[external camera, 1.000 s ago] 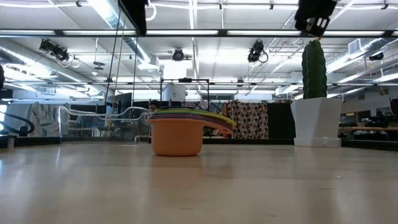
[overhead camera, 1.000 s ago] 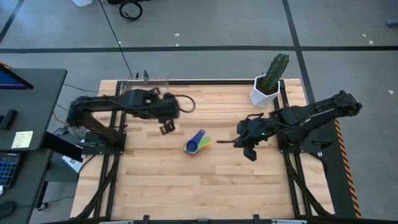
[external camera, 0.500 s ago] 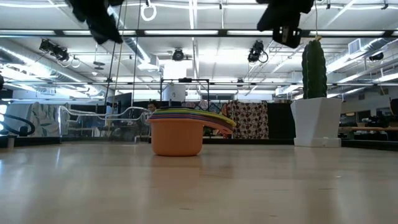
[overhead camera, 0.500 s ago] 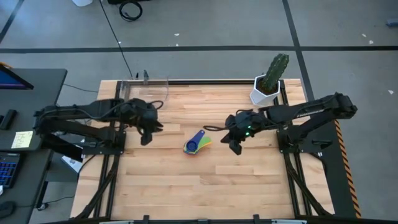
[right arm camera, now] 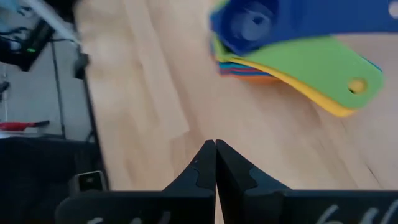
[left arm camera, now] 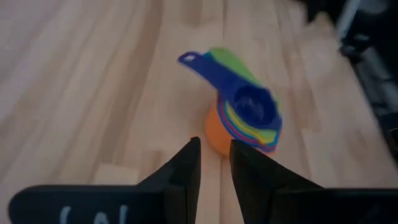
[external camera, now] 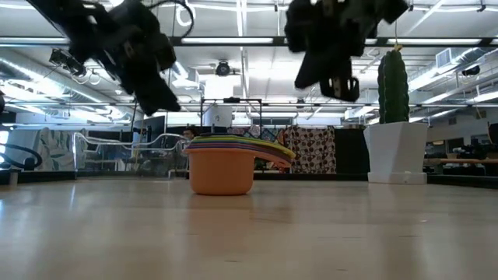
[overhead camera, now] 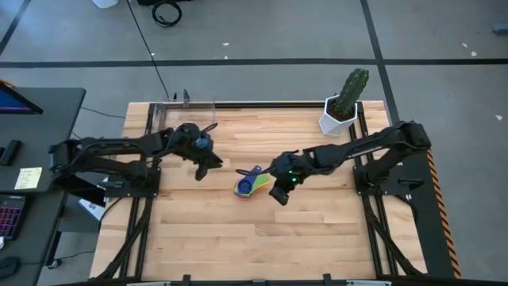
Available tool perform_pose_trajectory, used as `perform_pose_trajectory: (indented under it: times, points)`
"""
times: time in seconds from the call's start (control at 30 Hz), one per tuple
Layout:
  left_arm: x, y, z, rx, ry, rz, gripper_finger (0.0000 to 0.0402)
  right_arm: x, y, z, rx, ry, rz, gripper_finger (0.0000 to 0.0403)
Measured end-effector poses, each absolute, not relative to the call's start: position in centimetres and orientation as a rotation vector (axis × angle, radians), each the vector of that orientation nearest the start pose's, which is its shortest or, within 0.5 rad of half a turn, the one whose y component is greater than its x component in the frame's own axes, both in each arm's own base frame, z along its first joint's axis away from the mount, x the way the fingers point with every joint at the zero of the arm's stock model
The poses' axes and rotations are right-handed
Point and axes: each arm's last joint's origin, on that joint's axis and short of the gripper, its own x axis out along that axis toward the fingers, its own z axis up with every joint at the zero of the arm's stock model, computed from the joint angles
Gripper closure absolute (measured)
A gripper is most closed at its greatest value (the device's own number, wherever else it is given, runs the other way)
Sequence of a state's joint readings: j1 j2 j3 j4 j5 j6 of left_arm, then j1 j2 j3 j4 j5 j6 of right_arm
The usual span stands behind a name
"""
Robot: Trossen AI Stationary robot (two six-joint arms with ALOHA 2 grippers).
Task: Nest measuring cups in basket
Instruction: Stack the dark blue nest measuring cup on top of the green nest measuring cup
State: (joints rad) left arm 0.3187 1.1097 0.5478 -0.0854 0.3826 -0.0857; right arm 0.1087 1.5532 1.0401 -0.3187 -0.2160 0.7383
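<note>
The measuring cups [overhead camera: 250, 183] stand nested in one stack at mid-table. The dark blue cup [left arm camera: 252, 107] is on top, and the orange cup [external camera: 222, 173] at the bottom rests by its base on the wood. The green and yellow handles [right arm camera: 329, 78] fan out to one side. The clear basket [overhead camera: 187, 111] sits at the far left edge. My left gripper [overhead camera: 203, 168] hangs left of the stack, slanting down toward it, with a narrow gap between its fingers [left arm camera: 214, 148] and nothing in it. My right gripper [overhead camera: 279, 193] is shut [right arm camera: 215, 144], just right of the stack and above the table.
A white pot with a green cactus [overhead camera: 340, 111] stands at the far right corner. Bare wood lies along the near half of the table [overhead camera: 254, 238]. A black desk [overhead camera: 32, 159] stands beyond the table's left edge.
Both grippers have come down toward the nested cups. My right gripper has gone toward the table's left edge and now sits next to the stack. My left gripper has sunk and tipped from pointing steeply down to slanting at the stack. The cups have stayed put.
</note>
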Motion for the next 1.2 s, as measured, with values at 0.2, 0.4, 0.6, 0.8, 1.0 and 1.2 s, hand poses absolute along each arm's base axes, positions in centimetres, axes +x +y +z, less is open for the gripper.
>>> perform_pose_trajectory:
  times: [0.2, 0.4, 0.6, 0.8, 1.0, 1.2]
  points:
    - [23.7, 7.2, 18.5, -0.392, 0.530, -0.179, 0.0311, 33.8, 2.9, 19.7, 0.770, 0.983, 0.033, 0.0398]
    - [25.2, 7.6, 16.2, -0.415, 0.547, -0.195, 0.0311, 35.2, 2.8, 17.4, 0.800, 0.995, 0.087, 0.0398]
    - [26.3, 7.7, 14.3, -0.425, 0.549, -0.207, 0.0311, 35.7, 2.6, 16.1, 0.775, 0.986, 0.002, 0.0398]
    - [28.2, 7.4, 13.2, -0.407, 0.513, -0.238, 0.0311, 35.6, 1.5, 15.9, 0.759, 0.991, -0.049, 0.0398]
    - [31.1, 7.2, 13.3, -0.369, 0.502, -0.274, 0.0311, 35.6, 0.3, 15.8, 0.757, 0.981, -0.069, 0.0398]
    - [33.4, 7.0, 14.7, -0.323, 0.464, -0.314, 0.0311, 35.6, -0.4, 15.8, 0.760, 0.981, -0.058, 0.0398]
